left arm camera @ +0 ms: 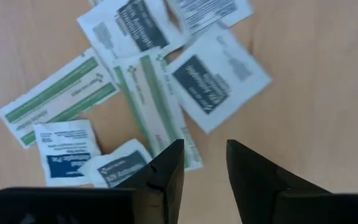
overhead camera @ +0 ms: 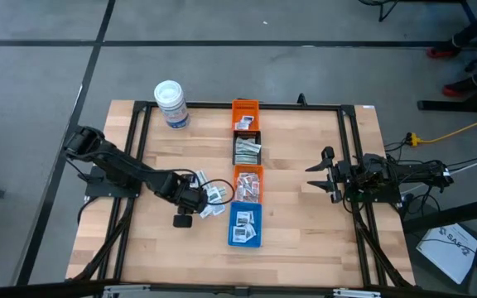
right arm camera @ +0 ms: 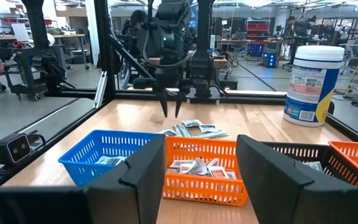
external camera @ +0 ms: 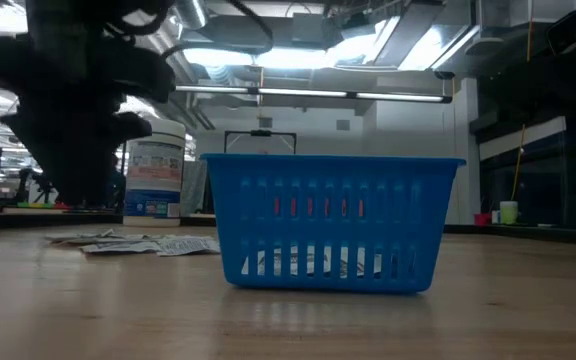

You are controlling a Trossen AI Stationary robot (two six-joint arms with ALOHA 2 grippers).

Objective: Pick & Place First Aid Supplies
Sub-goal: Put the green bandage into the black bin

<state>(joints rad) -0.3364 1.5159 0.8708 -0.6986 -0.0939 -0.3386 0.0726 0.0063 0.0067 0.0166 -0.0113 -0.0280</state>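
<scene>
Left gripper (left arm camera: 202,163): its jaws stand a little apart with nothing between them; it hangs over the loose packets, left of the frame's centre in the high view.
Loose packets (left arm camera: 216,84): white packets and pale green strips lie flat on the wood, just beyond the left fingertips; one strip reaches under the left finger (left arm camera: 166,171).
Right gripper (overhead camera: 320,175): its jaws are spread and hold nothing; it waits at the right of the high view, well apart from the bins.
Blue bin (overhead camera: 244,224): lowest in the row at frame centre, with packets inside.
Orange bin (overhead camera: 248,184): just above it, also with packets.
Table (overhead camera: 305,232): pale wooden planks in a black frame.
White tub (overhead camera: 171,104): stands upright at the table's upper left.
Room: a workshop with benches shows behind the table in the right wrist view.
</scene>
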